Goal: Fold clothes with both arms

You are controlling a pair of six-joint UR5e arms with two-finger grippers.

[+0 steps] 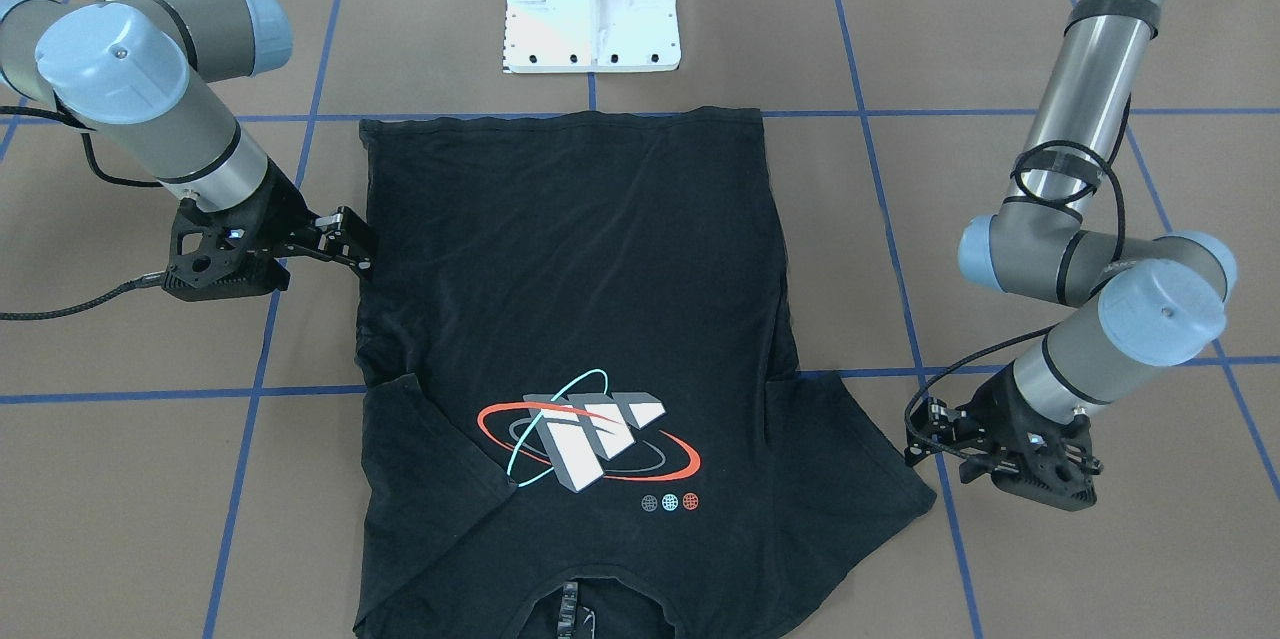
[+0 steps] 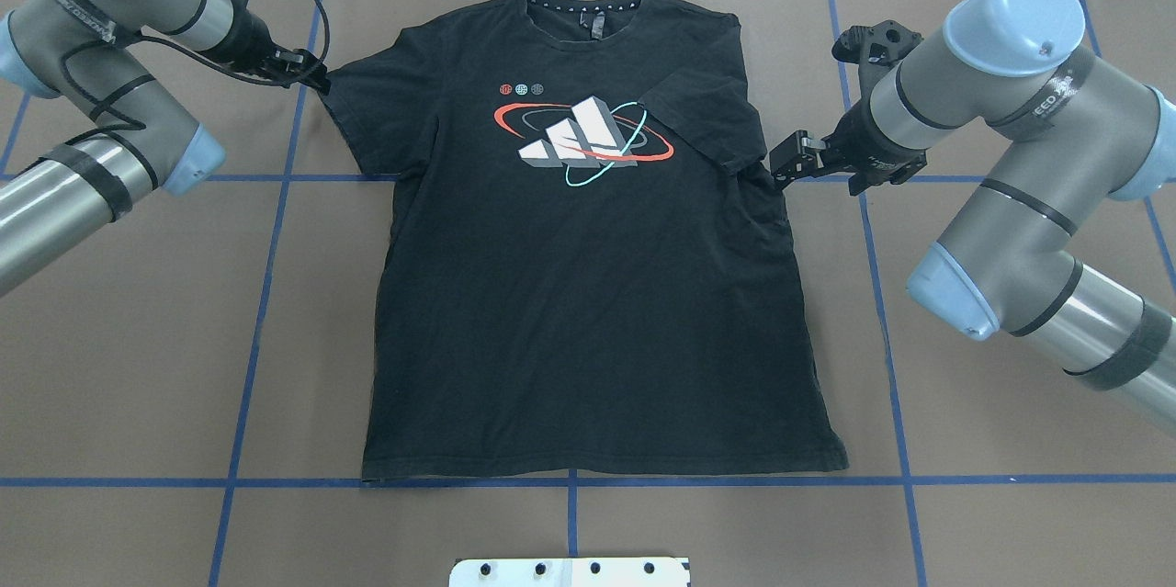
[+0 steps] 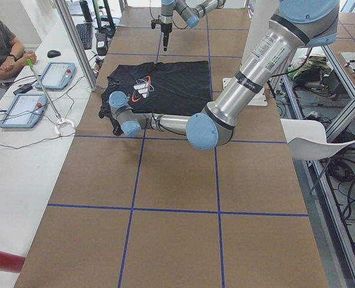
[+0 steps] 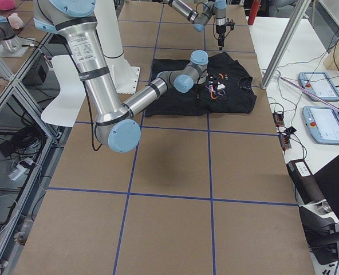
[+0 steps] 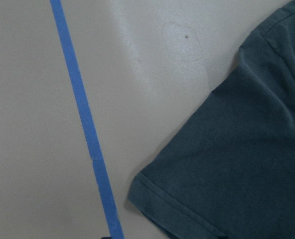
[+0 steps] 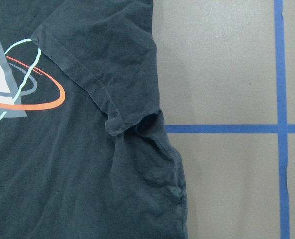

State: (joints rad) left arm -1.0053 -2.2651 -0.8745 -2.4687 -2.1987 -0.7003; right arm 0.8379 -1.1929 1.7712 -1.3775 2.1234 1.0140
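The black T-shirt lies flat and logo side up on the brown table, collar at the far edge. The sleeve on my right side is folded in over the chest, touching the logo. The other sleeve is spread out flat. My left gripper hovers at that sleeve's outer corner, open and holding nothing. My right gripper is open at the shirt's side edge just below the folded sleeve. The left wrist view shows the sleeve corner lying on the table; the right wrist view shows the folded sleeve.
The white pedestal stands at the robot's side of the table, beyond the shirt's hem. Blue tape lines grid the brown table. A person sits at a side bench with tablets.
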